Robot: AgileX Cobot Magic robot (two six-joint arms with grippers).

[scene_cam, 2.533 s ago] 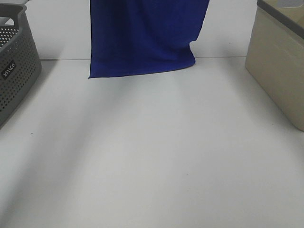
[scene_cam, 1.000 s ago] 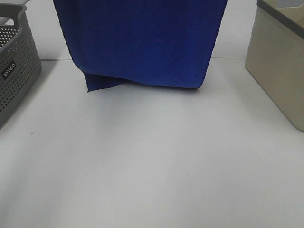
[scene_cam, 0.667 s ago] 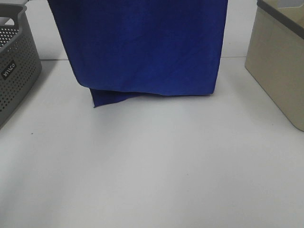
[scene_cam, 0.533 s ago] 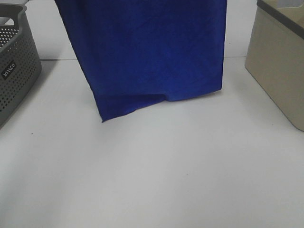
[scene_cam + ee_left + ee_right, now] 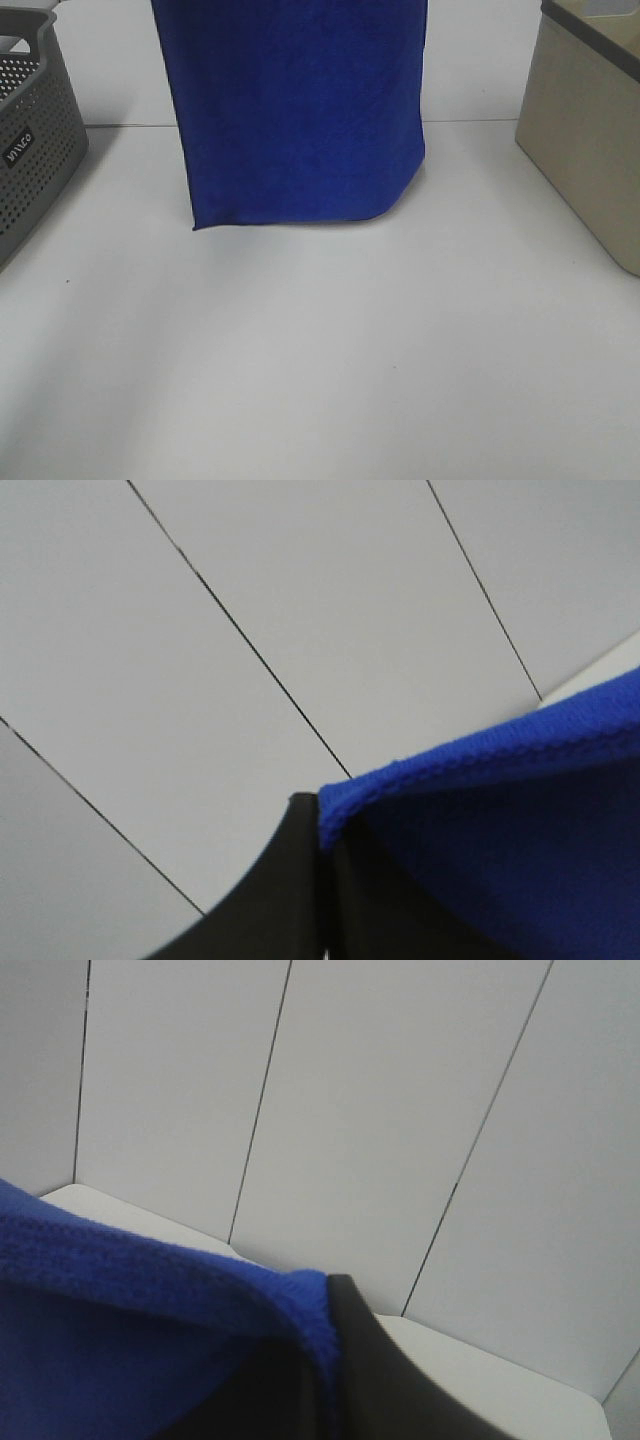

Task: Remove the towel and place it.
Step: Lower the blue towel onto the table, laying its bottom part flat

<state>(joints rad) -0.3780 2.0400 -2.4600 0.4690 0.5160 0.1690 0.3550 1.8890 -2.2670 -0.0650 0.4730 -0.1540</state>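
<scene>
The royal-blue towel [image 5: 300,110] hangs like a curtain over the far middle of the white table [image 5: 320,350]; its lower hem sits at or just above the surface. Both arms are above the top of the exterior view. In the left wrist view, my left gripper [image 5: 322,825] is shut on a stitched corner of the towel [image 5: 480,820]. In the right wrist view, my right gripper [image 5: 325,1305] is shut on another corner of the towel [image 5: 130,1330]. Both wrist cameras face the panelled wall.
A grey perforated basket [image 5: 30,140] stands at the table's left edge. A beige bin [image 5: 590,130] stands at the right edge. The table's back edge meets a white wall behind the towel.
The towel has swung and narrowed. Its lower edge rose away from the near side, and the folded-under left corner has straightened into a flat hem.
</scene>
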